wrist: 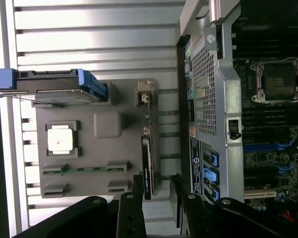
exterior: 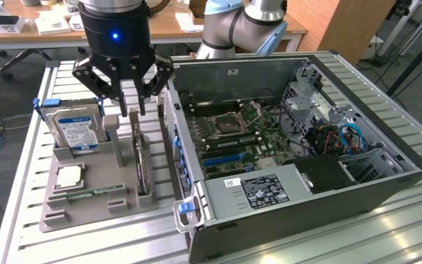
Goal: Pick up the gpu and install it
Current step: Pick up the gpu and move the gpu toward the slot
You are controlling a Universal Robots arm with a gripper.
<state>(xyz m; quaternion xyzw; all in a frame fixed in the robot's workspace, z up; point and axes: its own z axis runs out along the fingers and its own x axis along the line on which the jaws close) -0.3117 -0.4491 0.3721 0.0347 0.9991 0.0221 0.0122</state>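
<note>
On the bench [exterior: 86,245], tray [exterior: 86,212] at the exterior view's left of computer case [exterior: 357,192]; gpu [exterior: 139,165] on edge along tray's case-side edge, hard drive [exterior: 75,129] at far corner.

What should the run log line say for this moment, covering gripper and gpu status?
gripper: open, poised over gpu | gpu: standing on edge in grey holder, not gripped | computer case: open, gpu not installed

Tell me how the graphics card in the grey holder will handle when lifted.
Probably stiff: the graphics card is a flat board. Likely light, being thin. Standing on edge in the grey holder, it may tip once freed.
</note>
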